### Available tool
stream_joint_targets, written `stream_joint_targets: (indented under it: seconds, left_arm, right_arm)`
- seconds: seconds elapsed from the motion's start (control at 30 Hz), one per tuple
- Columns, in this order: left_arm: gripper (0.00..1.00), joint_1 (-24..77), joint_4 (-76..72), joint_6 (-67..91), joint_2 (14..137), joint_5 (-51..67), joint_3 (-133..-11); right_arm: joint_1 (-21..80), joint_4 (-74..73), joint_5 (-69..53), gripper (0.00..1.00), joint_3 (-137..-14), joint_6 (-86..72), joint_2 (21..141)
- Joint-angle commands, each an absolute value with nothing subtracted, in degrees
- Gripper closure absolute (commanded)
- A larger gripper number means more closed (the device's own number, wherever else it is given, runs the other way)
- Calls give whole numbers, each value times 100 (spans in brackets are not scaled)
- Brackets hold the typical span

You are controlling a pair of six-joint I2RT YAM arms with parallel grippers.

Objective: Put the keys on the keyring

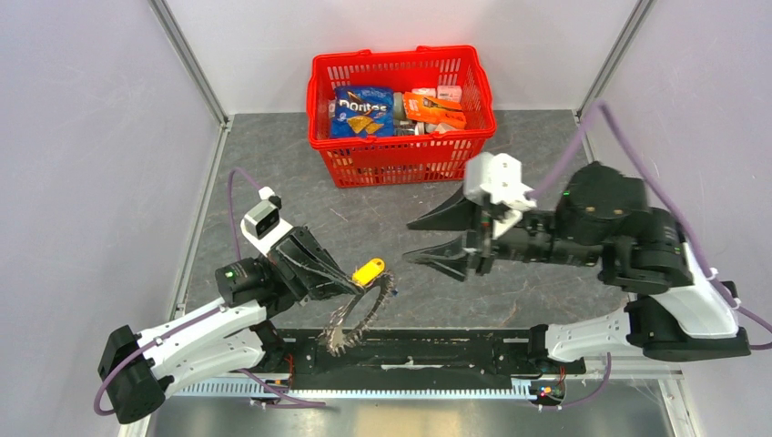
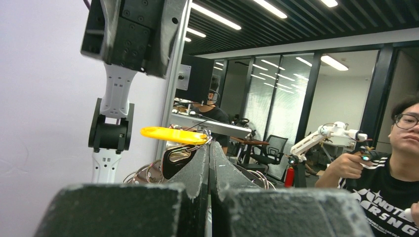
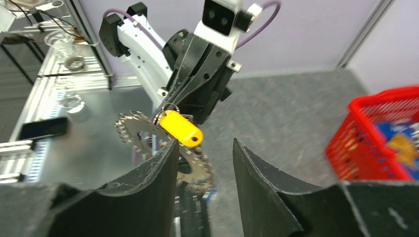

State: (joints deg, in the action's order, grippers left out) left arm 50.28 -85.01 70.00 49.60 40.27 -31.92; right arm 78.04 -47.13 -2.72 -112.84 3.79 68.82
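We hold the keyring (image 1: 364, 314) in our left pincer (image 1: 350, 284), at about 8 o'clock on the table (image 1: 510, 291). Its fingers are pressed shut on the ring's upper rim, so the toothed grey loop hangs clear of the surface and turns its open face toward the other arm. We judge that is why it is held up: a ring lying flat would give no way in.

The yellow key (image 1: 369, 271) sits right at the pinch point, its head sticking out toward 2 o'clock. In the right wrist view a small loop joins it to the rim beside our closed fingers. Whether it is fully threaded on or only clamped there, we cannot tell. In the left wrist view a dark head shows just under the yellow one; it may be the second key.

Our right pincer (image 1: 410, 242) hangs at 3 o'clock, aimed toward 9 o'clock, with its fingers spread wide and nothing between them. It is well apart from the ring but lined up with the yellow head, ready, we judge, to take or seat it.

The red basket (image 1: 401, 56) stands at 12 o'clock, out of the way.
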Motion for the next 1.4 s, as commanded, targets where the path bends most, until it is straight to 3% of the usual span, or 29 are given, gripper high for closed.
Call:
stream_joint_targets:
  seconds: [0.0, 0.5, 1.07, 1.37]
  left_arm:
    - [98, 5053, -8769, 6499, 4967, 3686, -3371]
    - [98, 5054, -7494, 5548, 4486, 3293, -3314]
    - [98, 5053, -7414, 5471, 4457, 3094, -3296]
    - [98, 5051, -7383, 5466, 4440, 3062, -3287]
  right_arm:
    - [7801, -4574, -418, 48, -10966, -1071, 7021]
    - [7805, -4034, -635, 51, -10411, -2091, 6630]
    - [7802, -3955, -648, 53, -10795, -2039, 7146]
    - [7805, -3937, -687, 61, -10794, -1965, 7155]
